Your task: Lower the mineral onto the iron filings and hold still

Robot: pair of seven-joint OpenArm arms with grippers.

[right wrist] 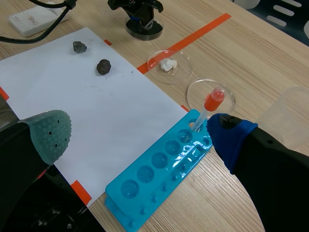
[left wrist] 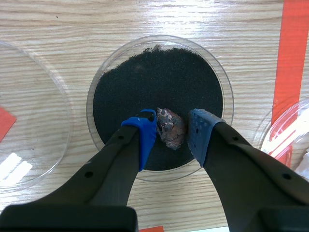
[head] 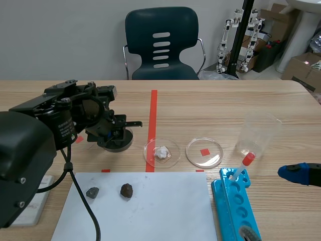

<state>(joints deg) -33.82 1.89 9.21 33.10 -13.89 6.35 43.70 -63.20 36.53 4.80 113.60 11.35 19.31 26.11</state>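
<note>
In the left wrist view a small brownish-grey mineral (left wrist: 170, 127) sits between the blue pads (left wrist: 145, 137) of my left gripper (left wrist: 171, 135), which is shut on it. The mineral rests low over the black iron filings (left wrist: 159, 77) in a round clear dish (left wrist: 227, 92), near the dish's middle, a little toward the gripper's side. In the scene view the left gripper (head: 111, 131) stands over that dish (head: 116, 144) at the table's left. My right gripper (right wrist: 140, 135) is open and holds nothing, hovering above the blue rack at the right (head: 300, 173).
A white paper sheet (head: 135, 206) carries two dark stones (head: 92, 192) (head: 126, 190). A dish with a white lump (head: 161, 152), an empty dish (head: 204, 152), a clear cup (head: 257, 135) and a blue tube rack (head: 234, 206) with a red-capped dropper (head: 246, 163) stand to the right.
</note>
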